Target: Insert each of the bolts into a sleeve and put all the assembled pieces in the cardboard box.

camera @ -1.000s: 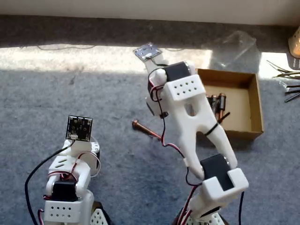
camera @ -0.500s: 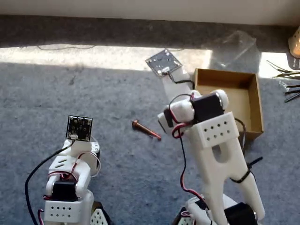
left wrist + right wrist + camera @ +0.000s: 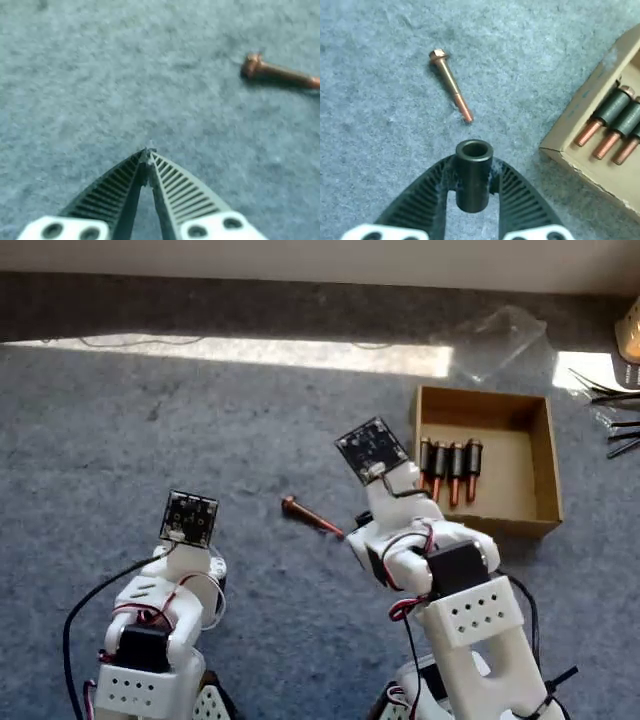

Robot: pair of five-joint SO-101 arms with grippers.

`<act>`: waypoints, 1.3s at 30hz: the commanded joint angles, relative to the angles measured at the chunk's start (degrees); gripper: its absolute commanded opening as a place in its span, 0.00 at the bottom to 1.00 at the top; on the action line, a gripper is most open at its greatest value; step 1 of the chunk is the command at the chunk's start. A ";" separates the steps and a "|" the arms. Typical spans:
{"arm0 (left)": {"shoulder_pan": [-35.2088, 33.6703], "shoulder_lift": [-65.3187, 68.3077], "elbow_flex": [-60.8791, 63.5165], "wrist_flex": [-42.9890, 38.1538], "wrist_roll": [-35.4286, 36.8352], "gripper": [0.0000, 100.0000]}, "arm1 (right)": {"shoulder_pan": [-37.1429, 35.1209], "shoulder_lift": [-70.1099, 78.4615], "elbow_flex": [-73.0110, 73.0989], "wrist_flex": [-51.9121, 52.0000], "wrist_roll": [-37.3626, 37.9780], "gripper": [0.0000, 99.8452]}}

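Carpeted room, grey carpet (image 3: 150,500), sunlit strip (image 3: 250,350)

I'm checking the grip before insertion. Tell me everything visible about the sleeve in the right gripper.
The sleeve is a short, dark, matte tube, seemingly metal, its open round bore facing the wrist camera. The right gripper's ribbed fingers clamp its sides. It is held over the grey carpet, apart from the loose bolt and the cardboard box.
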 commanded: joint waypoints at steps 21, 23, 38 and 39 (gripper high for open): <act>1.89 -0.48 -5.41 4.75 6.77 0.02 | 4.97 -3.38 17.19 -16.40 -7.65 0.00; 2.07 -0.40 -6.81 4.75 6.86 0.02 | 4.97 -3.38 17.27 -16.40 -7.65 0.00; 6.81 -0.31 -10.15 4.92 10.81 0.02 | 5.05 -26.33 22.99 -12.62 -10.81 0.00; 6.81 -0.31 -10.15 5.01 10.81 0.02 | 5.14 -28.88 23.43 -12.18 -10.81 0.00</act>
